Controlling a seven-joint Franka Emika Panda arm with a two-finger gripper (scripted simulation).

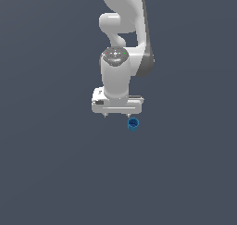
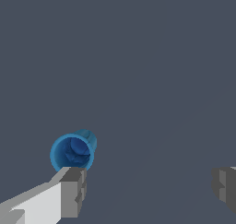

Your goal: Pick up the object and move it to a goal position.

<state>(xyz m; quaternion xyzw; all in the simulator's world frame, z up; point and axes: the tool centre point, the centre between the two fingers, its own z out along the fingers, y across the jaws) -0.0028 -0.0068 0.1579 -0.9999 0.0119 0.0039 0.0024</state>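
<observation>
Ext view: white Panda arm (image 1: 121, 34) comes down from top centre, wrist pointing straight down. Gripper (image 1: 117, 115) hangs w/ its white crossbar level, two short finger stubs just visible under it, set far apart, near either end of the bar. Nothing between them.

Blue cup (image 1: 133, 124), small, bright blue, hollow rim, sits just below the gripper's end on the ext view's right. Much smaller than the gripper body. Looks close to the finger on that side but whether touching or apart can't tell from this view; height of the gripper over the cup also unclear, bkgd gives no shadow or edge to judge by.

Wrist view: gripper (image 2: 150, 186) jaws wide open, big gap of bare floor between. One finger (image 2: 73, 191) w/ grey pad on a white link, other finger (image 2: 225, 185) only partly in frame at the picture's edge. Blue cup (image 2: 73, 151) seen nearly end-on: round rim, darker blue inside, tapered body showing as a lighter crescent behind the rim. So the cup lies tilted or on its side w/ the opening toward the cam, or is seen from steeply above; can't say which. It lies right at the tip of the first finger, outside the gap between the jaws, not between them. Rim appears to meet the pad's top edge in the picture; real contact uncertain.

Surface (image 1: 55, 173): flat dark grey-blue all over, no markings in either view.
</observation>
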